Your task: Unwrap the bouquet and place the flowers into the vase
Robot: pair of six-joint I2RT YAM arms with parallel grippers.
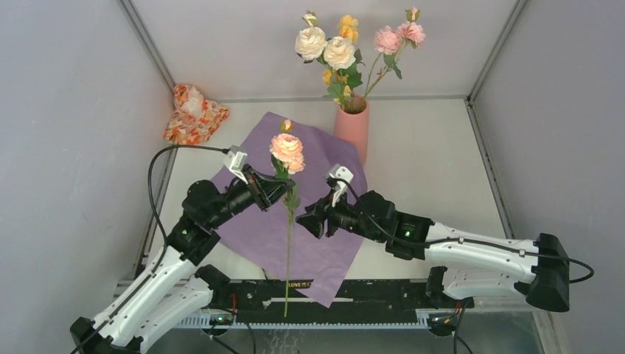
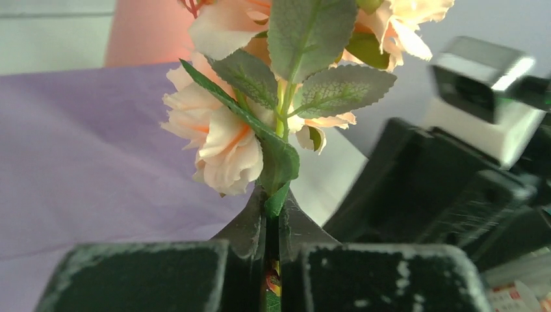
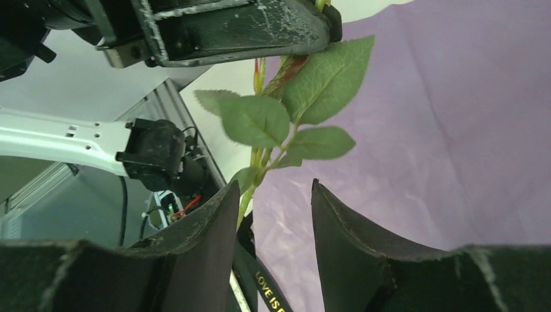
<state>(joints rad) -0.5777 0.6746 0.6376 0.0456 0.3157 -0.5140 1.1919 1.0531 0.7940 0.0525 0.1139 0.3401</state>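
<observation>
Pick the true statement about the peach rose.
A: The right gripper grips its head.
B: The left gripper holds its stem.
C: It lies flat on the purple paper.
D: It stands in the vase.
B: the left gripper is shut on the stem of the rose just under its head, holding it upright over the paper. The right gripper stands open at the stem lower down.

Cropped by the left wrist view's top edge: the blurred vase (image 2: 146,32) and pale petals (image 2: 224,26), bloom still clear. Swallowed between the fingers of the left gripper (image 2: 273,214): part of the flower stem (image 2: 281,104). Lost behind one finger of the right gripper (image 3: 273,195): its lower run. Cut off at the right wrist view's bottom edge: lettering on the ribbon (image 3: 266,289), too small to read from above at the table (image 1: 427,147) near edge.
</observation>
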